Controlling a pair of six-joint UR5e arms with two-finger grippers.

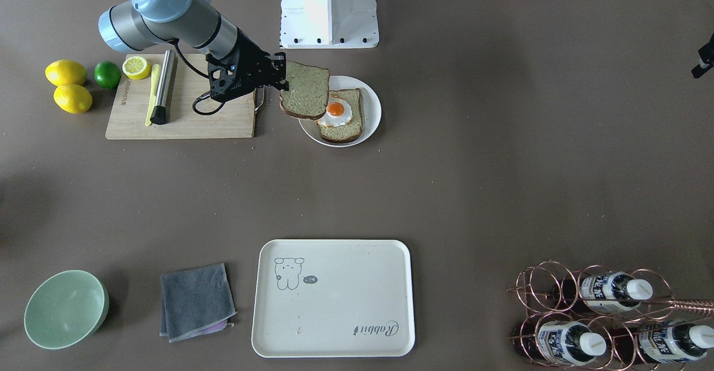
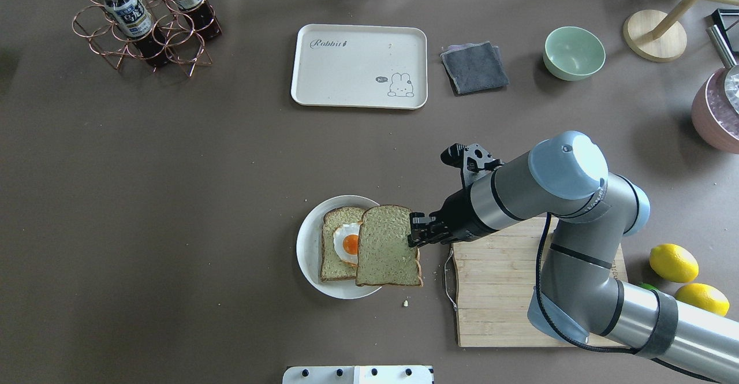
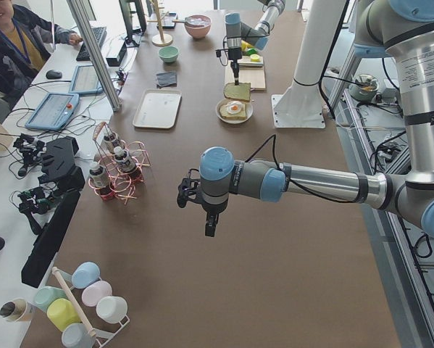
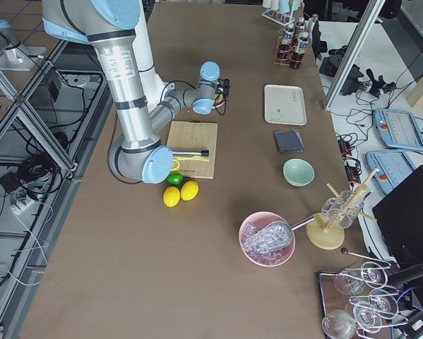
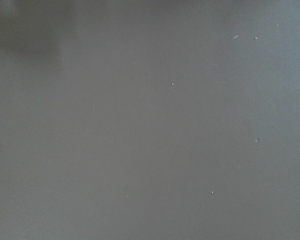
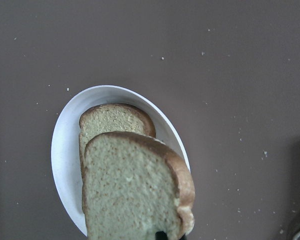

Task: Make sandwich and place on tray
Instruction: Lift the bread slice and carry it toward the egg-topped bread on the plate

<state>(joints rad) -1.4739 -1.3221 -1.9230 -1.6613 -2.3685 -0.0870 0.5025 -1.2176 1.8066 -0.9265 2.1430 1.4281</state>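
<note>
My right gripper [image 1: 283,72] [image 2: 412,231] is shut on the edge of one bread slice [image 1: 304,96] [image 2: 388,248] [image 6: 134,190]. It holds the slice flat just above the round white plate [image 1: 372,109] [image 2: 306,251] [image 6: 64,150], partly over the other slice. That second slice [image 1: 346,128] [image 2: 332,257] [image 6: 109,120] lies on the plate with the fried egg [image 1: 336,111] [image 2: 346,244] on top. The cream tray [image 1: 334,298] [image 2: 358,66] sits bare at the table's far side. My left gripper [image 3: 210,225] hangs over bare table; I cannot tell whether it is open or shut.
A wooden cutting board [image 1: 184,114] with a knife and half a lemon lies beside the plate, with lemons [image 1: 67,72] and a lime beyond it. A grey cloth [image 1: 196,301] and a green bowl [image 1: 66,308] lie to one side of the tray. A bottle rack [image 1: 602,315] stands at a far corner.
</note>
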